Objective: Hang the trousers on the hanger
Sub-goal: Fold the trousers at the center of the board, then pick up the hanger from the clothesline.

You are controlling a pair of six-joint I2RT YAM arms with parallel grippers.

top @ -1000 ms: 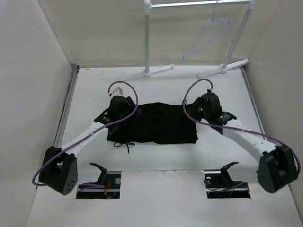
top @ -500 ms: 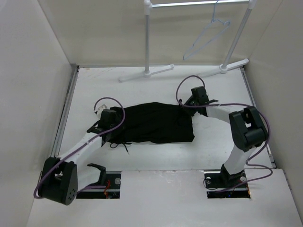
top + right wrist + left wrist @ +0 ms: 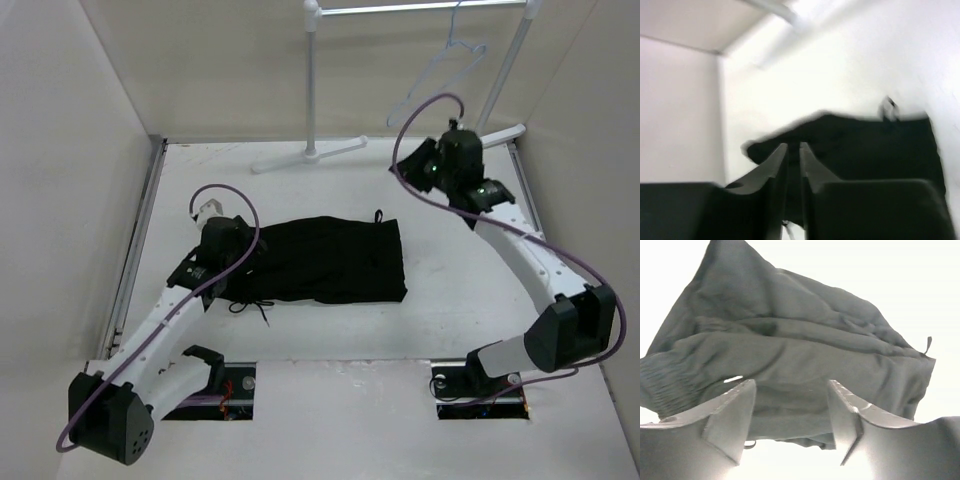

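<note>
The black trousers (image 3: 325, 258) lie folded flat in the middle of the table. They fill the left wrist view (image 3: 790, 345) and show dark in the right wrist view (image 3: 865, 145). My left gripper (image 3: 243, 260) is open at their left end, low over the cloth, fingers (image 3: 732, 412) apart with cloth between and ahead of them. My right gripper (image 3: 425, 168) is raised at the back right, clear of the trousers, jaws shut and empty (image 3: 793, 150). The pale wire hanger (image 3: 440, 75) hangs from the rack's rail, just above and behind my right gripper.
The white tubular garment rack (image 3: 312, 80) stands at the back with its feet (image 3: 305, 157) on the table. White walls close in the left, right and back. A thin drawstring (image 3: 258, 307) trails from the trousers' front left edge.
My right arm has left the trousers' right end and swung up and back toward the hanger. My left gripper has shifted slightly at the left end. The trousers have settled flat.
</note>
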